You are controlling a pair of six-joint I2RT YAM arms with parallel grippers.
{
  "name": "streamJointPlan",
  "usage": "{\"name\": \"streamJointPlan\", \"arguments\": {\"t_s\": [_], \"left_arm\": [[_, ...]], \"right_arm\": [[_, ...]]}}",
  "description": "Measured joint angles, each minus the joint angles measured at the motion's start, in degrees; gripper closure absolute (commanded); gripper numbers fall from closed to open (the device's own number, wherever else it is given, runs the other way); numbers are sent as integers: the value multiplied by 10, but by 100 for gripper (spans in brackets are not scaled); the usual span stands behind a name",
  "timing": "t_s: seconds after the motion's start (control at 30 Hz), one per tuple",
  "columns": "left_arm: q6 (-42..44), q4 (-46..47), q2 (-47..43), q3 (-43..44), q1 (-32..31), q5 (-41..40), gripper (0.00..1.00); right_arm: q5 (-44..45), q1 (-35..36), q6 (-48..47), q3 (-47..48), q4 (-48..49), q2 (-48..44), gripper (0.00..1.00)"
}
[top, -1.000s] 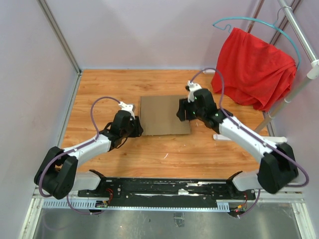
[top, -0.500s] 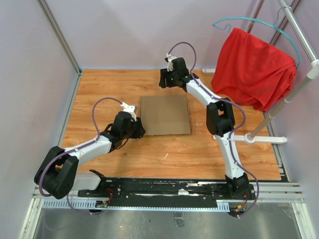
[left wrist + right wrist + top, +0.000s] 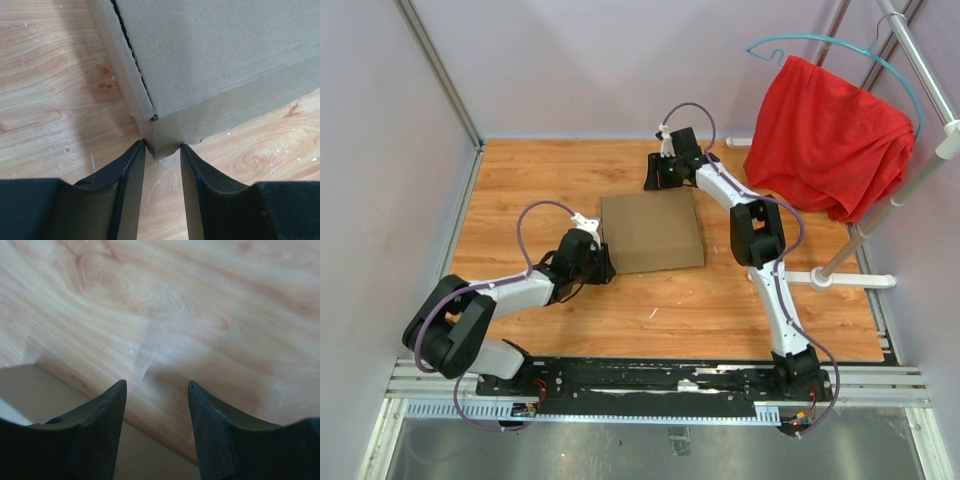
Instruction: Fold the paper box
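Note:
The paper box (image 3: 650,232) is a shallow, closed brown cardboard box lying in the middle of the wooden table. My left gripper (image 3: 604,266) lies low at the box's near-left corner. In the left wrist view that corner (image 3: 161,142) sits between the two fingertips (image 3: 139,148), and my left gripper (image 3: 162,146) is part open, not shut on it. My right gripper (image 3: 655,177) hovers just past the box's far edge. It (image 3: 157,384) is open over bare wood, with a strip of the box (image 3: 30,390) at the lower left.
A red cloth (image 3: 830,135) hangs on a teal hanger at the back right, on a white rack whose foot (image 3: 855,281) rests on the table. Pale walls enclose the left and far sides. A black rail (image 3: 650,378) runs along the near edge.
My right arm swung from over the box's right part to beyond its far edge, then came slightly nearer. My left gripper slid along the left side to the near-left corner, and the box turned slightly.

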Motion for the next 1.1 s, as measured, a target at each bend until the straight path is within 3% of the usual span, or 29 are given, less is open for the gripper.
{"name": "streamJointPlan", "arguments": {"t_s": [0.4,0.6,0.77,0.9,1.0,1.1], "left_arm": [[-6,-18,41,28,-20,-125,64],[-21,-5,50,29,-22,-187,64],[-29,-13,48,33,-29,-217,64],[-47,-30,-22,10,-36,-217,68],[-66,-46,-130,-32,-45,-190,78],[-82,-58,-242,-77,-66,-132,82]], "right_arm": [[-38,-1,-34,-196,12,-116,57],[-55,2,-45,-295,23,-175,57],[-52,6,-47,-313,23,-187,57],[-50,7,-46,-300,7,-184,60],[-49,8,-47,-268,-18,-170,61],[-45,8,-47,-248,-30,-162,61]]}}
